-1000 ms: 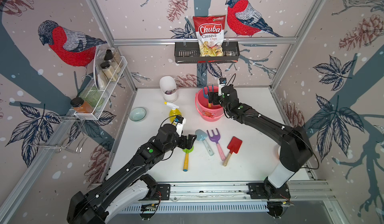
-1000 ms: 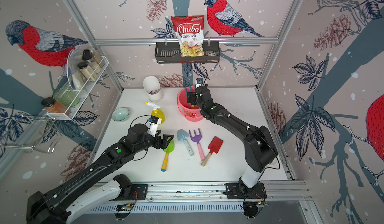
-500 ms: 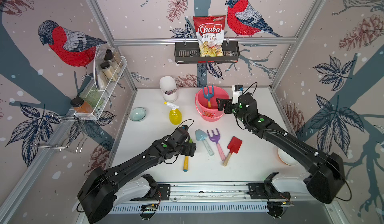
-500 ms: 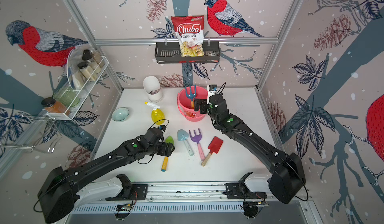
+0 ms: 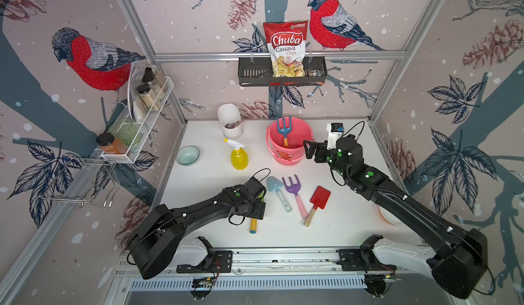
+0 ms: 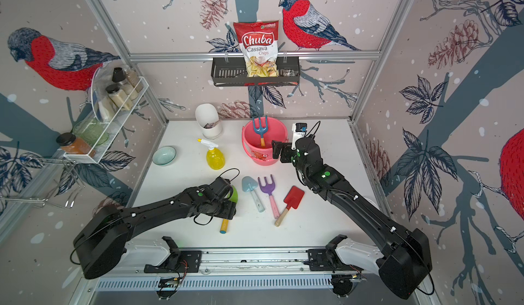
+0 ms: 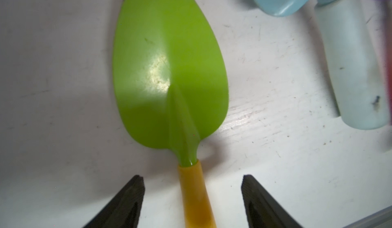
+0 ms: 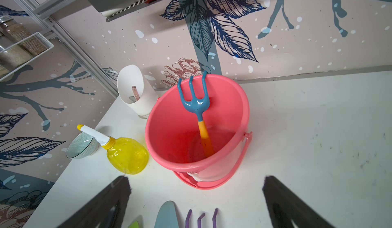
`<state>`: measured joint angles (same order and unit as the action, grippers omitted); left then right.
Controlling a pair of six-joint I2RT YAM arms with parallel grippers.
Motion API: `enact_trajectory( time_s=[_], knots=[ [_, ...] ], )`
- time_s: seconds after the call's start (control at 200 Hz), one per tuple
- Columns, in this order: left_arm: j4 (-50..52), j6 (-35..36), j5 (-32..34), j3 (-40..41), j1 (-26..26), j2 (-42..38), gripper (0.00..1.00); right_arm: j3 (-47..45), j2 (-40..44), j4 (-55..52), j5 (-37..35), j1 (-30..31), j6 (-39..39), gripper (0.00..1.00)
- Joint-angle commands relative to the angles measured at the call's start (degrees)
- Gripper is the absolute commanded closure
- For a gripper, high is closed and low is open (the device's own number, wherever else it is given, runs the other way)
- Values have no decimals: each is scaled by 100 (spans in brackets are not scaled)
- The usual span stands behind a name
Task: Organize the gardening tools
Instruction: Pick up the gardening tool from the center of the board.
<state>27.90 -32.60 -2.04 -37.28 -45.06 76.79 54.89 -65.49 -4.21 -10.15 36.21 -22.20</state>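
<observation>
The green shovel [image 7: 169, 68] lies flat on the bench [image 7: 275, 152], its yellow handle [image 7: 194, 191] between our left fingers [image 7: 127, 203], which are spread and clear of it. We judge the job barely begun: only the blue fork [image 8: 196, 104] stands in the pink bucket [image 8: 233, 102], while the light-blue shovel [image 5: 273, 183], purple fork [image 5: 292, 184], red shovel [image 5: 321, 197] and spray bottle [image 5: 239, 159] lie out. The green blade points toward the back wall, long axis front to back. Our right fingers [image 8: 284, 203] hang released.
</observation>
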Motion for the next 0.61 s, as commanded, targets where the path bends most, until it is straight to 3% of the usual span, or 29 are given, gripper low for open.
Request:
enact_trajectory(
  time_s=[0.0, 0.265, 0.6],
  knots=[
    [128, 26, -159, -43, -21, 119, 33, -70, 78, 49, 48, -47, -102, 0],
    [111, 34, -218, -52, -29, 320, 53, -197, 140, 50, 96, -143, -163, 0],
    [71, 8, -144, -45, -29, 434, 100, -383, 273, 34, 213, -266, -271, 0]
  ],
)
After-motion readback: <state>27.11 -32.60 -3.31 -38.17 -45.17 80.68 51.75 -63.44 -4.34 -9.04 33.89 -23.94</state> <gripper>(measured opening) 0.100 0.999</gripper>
